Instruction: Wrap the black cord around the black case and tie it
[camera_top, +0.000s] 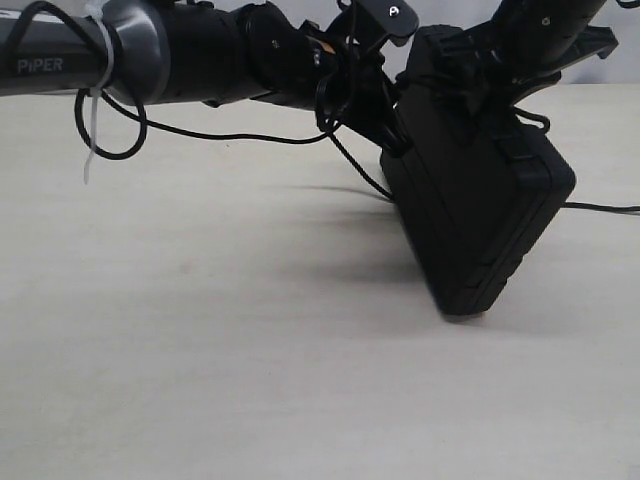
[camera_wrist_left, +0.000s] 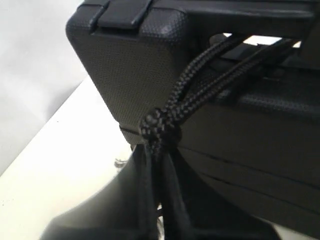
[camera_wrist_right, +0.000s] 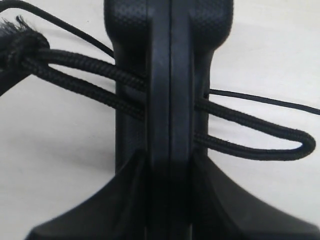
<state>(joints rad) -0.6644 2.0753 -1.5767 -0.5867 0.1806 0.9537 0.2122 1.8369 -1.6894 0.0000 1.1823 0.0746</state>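
Tilted case (camera_top: 480, 210) on table (camera_top: 200, 380), one low corner down, top end up in right gripper (camera_wrist_right: 169, 165). Right fingers (camera_wrist_right: 95, 217) part-way open, clamped either side of handle (camera_wrist_right: 170, 75); solid hold on case. Left gripper (camera_wrist_left: 157, 150) pinched fully closed on cord (camera_wrist_left: 210, 75), right at knot (camera_wrist_left: 157, 129), just beside a case corner. From knot, two cord strands side by side, up and through gap under handle, out far side. Loop (camera_wrist_right: 300, 145) of cord sticking out past handle on side away from knot, over table; touching table or not, cannot tell. Frayed tuft at knot, seen in right wrist view. Thin cable (camera_wrist_right: 260, 97) on table behind loop, apart from it. Case seam edge-on to right wrist camera, running straight down between fingers. In exterior view, left arm (camera_top: 150, 50) in from left, wrist close against case's upper left edge; white zip tie (camera_top: 92, 140) round arm's cabling.
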